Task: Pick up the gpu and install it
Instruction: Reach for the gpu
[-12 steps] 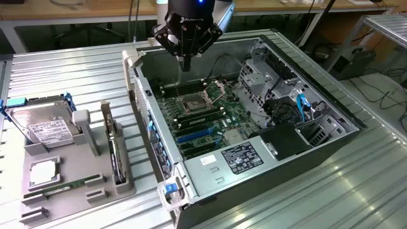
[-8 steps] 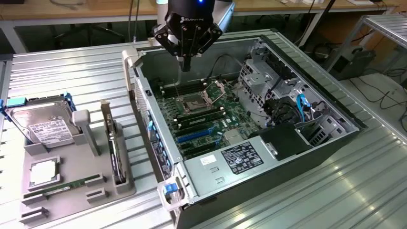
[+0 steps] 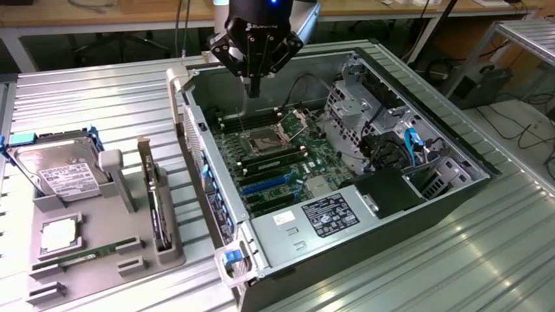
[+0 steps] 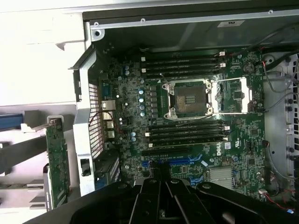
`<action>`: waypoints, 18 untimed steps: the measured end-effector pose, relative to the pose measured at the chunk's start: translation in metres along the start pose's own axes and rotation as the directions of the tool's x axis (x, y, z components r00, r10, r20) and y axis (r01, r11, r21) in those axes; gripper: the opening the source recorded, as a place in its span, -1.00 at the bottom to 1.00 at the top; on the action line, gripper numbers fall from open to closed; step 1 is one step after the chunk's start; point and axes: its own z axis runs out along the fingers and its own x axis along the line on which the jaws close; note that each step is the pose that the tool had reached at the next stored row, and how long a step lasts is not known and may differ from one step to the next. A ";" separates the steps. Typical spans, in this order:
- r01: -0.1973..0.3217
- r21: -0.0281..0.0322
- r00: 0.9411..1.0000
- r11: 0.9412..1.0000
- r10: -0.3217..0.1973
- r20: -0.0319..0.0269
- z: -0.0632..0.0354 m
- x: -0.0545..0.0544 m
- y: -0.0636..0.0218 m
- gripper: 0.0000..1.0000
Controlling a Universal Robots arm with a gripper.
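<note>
The gpu [image 3: 154, 203] stands on edge in a slot of the grey holder tray [image 3: 95, 273], at the exterior view's left, outside the computer case. In the wrist view the gpu [image 4: 57, 161] appears as a thin green-edged card with its metal bracket at one end. My gripper [image 3: 252, 88] hangs above the far part of the open case, pointing down over the motherboard [image 3: 277, 159], well away from the gpu. Its fingers are shut together with nothing between them. The wrist view has the gripper [image 4: 161, 171] over the blue expansion slots [image 4: 180, 161].
The tray also holds a silver hard drive [image 3: 59, 177], a square chip [image 3: 57, 235] and a green memory stick [image 3: 87, 253]. The open case [image 3: 433, 195] lies on a ribbed metal table [image 3: 485, 260]. Its side wall [image 3: 204, 169] stands between the tray and the motherboard.
</note>
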 end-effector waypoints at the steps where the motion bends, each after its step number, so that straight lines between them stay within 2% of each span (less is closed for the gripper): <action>1: 0.000 0.000 1.000 1.000 0.000 0.000 0.0000 0.000 0.0000 -0.79; 8: 0.000 0.004 1.000 1.000 0.000 0.000 0.0000 0.003 -0.0027 -0.79; 18: 0.000 0.009 1.000 1.000 0.000 0.001 -0.0007 0.025 -0.0260 -0.79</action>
